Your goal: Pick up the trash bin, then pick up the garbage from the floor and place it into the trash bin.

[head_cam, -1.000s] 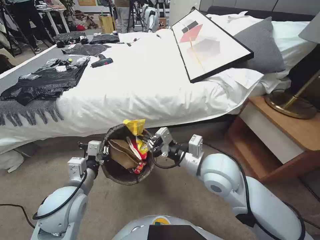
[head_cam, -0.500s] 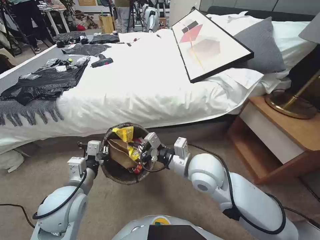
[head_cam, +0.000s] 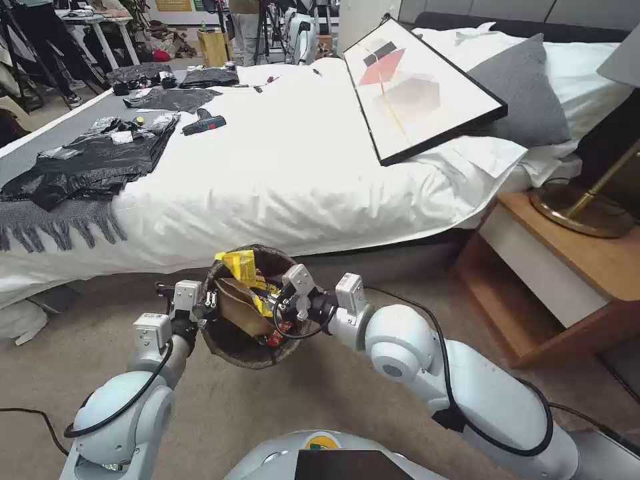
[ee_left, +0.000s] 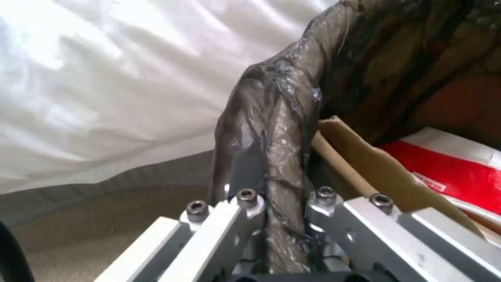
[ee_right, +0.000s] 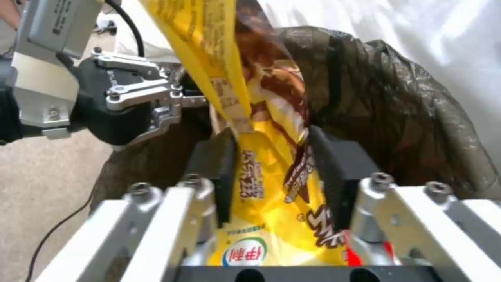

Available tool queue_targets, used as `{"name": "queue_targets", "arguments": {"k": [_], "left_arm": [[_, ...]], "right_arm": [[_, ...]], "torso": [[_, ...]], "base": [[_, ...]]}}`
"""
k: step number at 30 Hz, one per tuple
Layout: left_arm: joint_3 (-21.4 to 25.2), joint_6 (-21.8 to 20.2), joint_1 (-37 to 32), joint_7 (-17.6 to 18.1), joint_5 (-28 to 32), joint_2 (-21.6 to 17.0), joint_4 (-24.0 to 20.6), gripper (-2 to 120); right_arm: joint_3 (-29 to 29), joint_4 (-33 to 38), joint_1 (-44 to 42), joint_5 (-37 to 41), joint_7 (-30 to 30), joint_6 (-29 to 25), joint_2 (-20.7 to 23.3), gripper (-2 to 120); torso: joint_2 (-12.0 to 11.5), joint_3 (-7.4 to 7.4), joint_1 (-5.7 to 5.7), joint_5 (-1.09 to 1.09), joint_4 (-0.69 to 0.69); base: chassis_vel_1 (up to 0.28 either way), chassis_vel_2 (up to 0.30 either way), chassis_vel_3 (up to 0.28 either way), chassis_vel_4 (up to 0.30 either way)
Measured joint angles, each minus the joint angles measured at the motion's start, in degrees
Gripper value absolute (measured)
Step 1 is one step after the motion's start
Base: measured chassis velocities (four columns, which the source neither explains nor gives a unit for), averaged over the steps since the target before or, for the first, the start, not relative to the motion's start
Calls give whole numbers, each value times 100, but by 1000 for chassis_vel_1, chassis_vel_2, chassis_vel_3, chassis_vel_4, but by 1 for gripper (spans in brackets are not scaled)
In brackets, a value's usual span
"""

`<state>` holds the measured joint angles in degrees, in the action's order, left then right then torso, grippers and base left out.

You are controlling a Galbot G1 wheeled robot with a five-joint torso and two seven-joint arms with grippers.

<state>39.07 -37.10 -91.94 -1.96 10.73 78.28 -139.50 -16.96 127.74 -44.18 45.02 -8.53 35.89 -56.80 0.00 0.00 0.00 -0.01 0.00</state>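
Currently yellow wrapper [ee_right: 271,172] is being released from right gripper [ee_right: 276,172] fingers [ee_right: 217,172] above trash bin [head_cam: 233,347]; bin rim is clamped between left gripper [ee_left: 282,207] fingers.

So the right gripper [head_cam: 275,305] moves in over the trash bin [head_cam: 235,347] compared to a second ago, when it sat out at the bin's right rim. The yellow snack wrapper [head_cam: 241,267] now being released from its fingers comes along too, dropping from well above the far rim to lying across the mouth, just ahead of the fingers, over the brown paper bag [head_cam: 241,308].
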Motion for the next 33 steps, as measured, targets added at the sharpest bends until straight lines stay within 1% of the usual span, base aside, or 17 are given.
{"name": "queue_targets", "arguments": {"k": [1, 2, 5, 6, 7, 8, 9, 11, 13, 14, 16, 18, 24, 33], "left_arm": [[0, 0, 0, 0, 1, -1, 0, 3], [0, 0, 0, 0, 1, -1, 0, 3], [-2, 0, 2, -3, 3, -11, 0, 3], [-2, 0, 2, -3, 3, -11, 0, 3], [-2, 0, 2, -3, 4, -12, 0, 3], [-5, 0, 3, -4, 5, -14, 0, 3], [-5, 0, 3, -4, 5, -14, 0, 3], [-14, 0, 13, -5, 6, -14, 7, 3], [-20, 0, 22, -6, 6, -14, 9, 3], [-20, 0, 22, -6, 6, -14, 9, 3], [-22, 0, 25, -6, 7, -12, 13, 3], [-21, 0, 25, -6, 7, -11, 18, 3], [-21, 0, 26, -7, 7, -4, 26, 3], [-34, 0, 52, -6, 0, 5, 57, 3]], "right_arm": [[-13, -15, 10, -6, -16, -2, -14, 44], [-13, -15, 10, -6, -16, -2, -14, 44], [-29, -66, 39, -15, -53, -6, -48, 59], [-29, -66, 39, -15, -53, -6, -48, 59], [-31, -79, 45, -15, -59, -9, -53, 62], [-33, -93, 55, -15, -64, -12, -59, 69], [-33, -93, 55, -15, -64, -12, -59, 69], [-39, -106, 87, -12, -80, -21, -67, 81], [-43, -97, 106, -9, -84, -22, -68, 89], [-43, -97, 106, -9, -84, -22, -68, 89], [-44, -87, 114, -9, -88, -24, -69, 97], [-39, -76, 113, -8, -92, -27, -69, 100], [14, -7, 87, 3, -100, -30, -53, 100], [335, 380, 54, 214, -105, -33, 102, 100]], "torso": [[0, 0, 0, 0, 0], [0, 0, 0, 0, 0], [0, 0, 0, 0, 0], [0, 0, 0, 0, 0], [0, -1, 0, 0, 0], [0, 0, 0, 0, 0], [0, 0, 0, 0, 0], [0, -1, 0, 0, 0], [0, 0, 0, 0, 0], [0, 0, 0, 0, 0], [0, 0, 0, 0, 0], [0, 0, 0, 0, 0], [0, 0, 0, 1, 0], [0, 0, 0, 1, 0]], "base": [[0, 0, 0, 0], [0, 0, 0, 0], [0, 0, 0, 0], [0, 0, 0, 0], [0, 0, 0, 0], [0, 0, 0, 0], [0, 0, 0, 0], [0, 0, 0, 0], [0, 0, 0, 0], [0, 0, 0, 0], [0, 0, 0, 0], [0, 0, 0, 0], [0, 0, 0, 0], [0, 0, 0, 0]]}}
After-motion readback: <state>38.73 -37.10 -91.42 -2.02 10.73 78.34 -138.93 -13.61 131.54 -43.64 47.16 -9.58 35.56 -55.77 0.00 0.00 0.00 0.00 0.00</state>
